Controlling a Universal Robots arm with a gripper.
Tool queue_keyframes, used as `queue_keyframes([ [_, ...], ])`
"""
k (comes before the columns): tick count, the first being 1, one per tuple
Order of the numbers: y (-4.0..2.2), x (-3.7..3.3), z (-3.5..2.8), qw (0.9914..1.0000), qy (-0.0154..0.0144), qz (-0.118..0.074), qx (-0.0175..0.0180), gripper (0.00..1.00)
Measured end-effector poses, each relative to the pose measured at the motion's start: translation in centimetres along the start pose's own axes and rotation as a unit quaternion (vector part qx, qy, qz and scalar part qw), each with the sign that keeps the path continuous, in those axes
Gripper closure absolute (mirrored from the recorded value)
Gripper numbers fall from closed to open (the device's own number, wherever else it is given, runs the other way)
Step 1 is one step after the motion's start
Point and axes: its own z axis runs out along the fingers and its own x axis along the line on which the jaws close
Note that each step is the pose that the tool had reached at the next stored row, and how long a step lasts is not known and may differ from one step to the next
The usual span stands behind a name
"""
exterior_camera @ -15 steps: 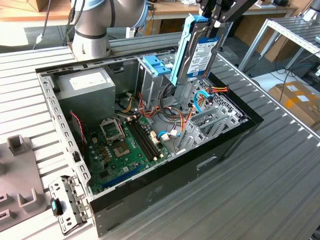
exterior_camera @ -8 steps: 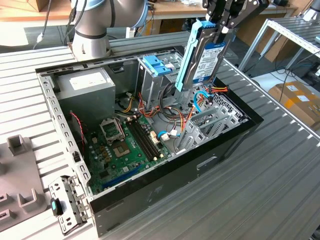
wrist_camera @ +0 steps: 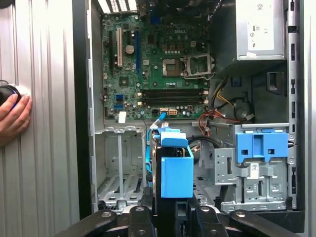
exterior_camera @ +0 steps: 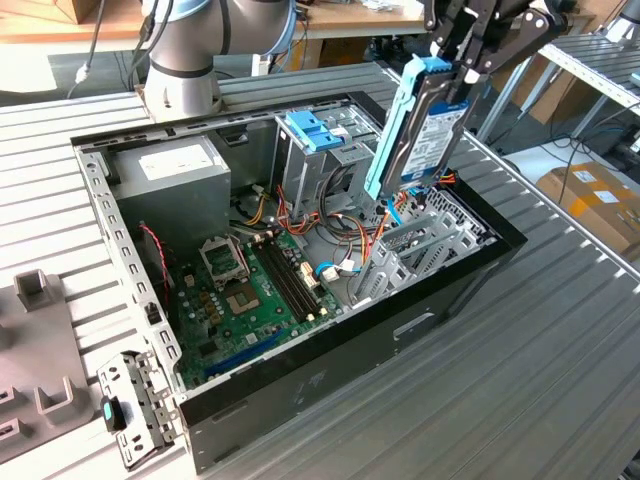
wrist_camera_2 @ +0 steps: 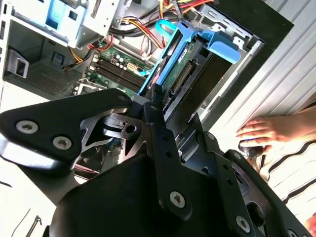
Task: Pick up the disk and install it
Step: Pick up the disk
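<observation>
At about one o'clock over the open computer case (exterior_camera: 330, 385) in the exterior view, your gripper (exterior_camera: 455, 62) is closed tight on the upper end of the disk (exterior_camera: 425, 130), which hangs upright, clear of the metal cage (exterior_camera: 420, 240) beneath it. Treat the disk as dense, rigid and easily hurt by a knock. Its grey metal body should take the squeeze, whereas the blue plastic frame probably flexes and slips.

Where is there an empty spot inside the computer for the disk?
The empty metal drive cage against the black case wall is bare, and so is the ribbed table outside that wall. It is crowded around the orange wires by the motherboard. The pincer holds the disk.
</observation>
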Motion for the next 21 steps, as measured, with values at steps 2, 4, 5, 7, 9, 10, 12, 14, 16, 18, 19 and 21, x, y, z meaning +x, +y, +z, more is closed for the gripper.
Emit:
queue_keyframes([
  [2,-0.02,0.90,0.00,1.00000,0.0001,0.000,0.0000,0.65],
  [4,-0.05,1.70,0.01,1.00000,0.0000,0.000,0.0000,0.65],
  [5,-0.07,2.26,0.02,1.00000,0.0000,0.000,0.0000,0.65],
  [7,-0.09,3.06,0.02,1.00000,0.0001,0.000,0.0000,0.65],
  [9,-0.10,3.52,0.03,1.00000,0.0000,0.000,0.0000,0.65],
  [10,-0.10,3.66,0.03,1.00000,-0.0002,0.000,0.0000,0.65],
  [12,-0.11,3.91,0.03,0.99999,-0.0034,0.000,-0.0001,0.65],
  [14,-0.11,4.00,0.03,0.99998,-0.0056,0.000,-0.0001,0.65],
  [16,-0.12,4.00,0.03,0.99998,-0.0057,0.000,-0.0002,0.65],
  [18,-0.40,4.00,0.06,0.99998,-0.0058,0.000,-0.0002,0.65],
  [19,-0.68,3.99,0.07,0.99998,-0.0057,0.000,-0.0002,0.65],
  [21,-0.98,4.04,0.22,0.99995,-0.0102,0.000,-0.0004,0.65],
])
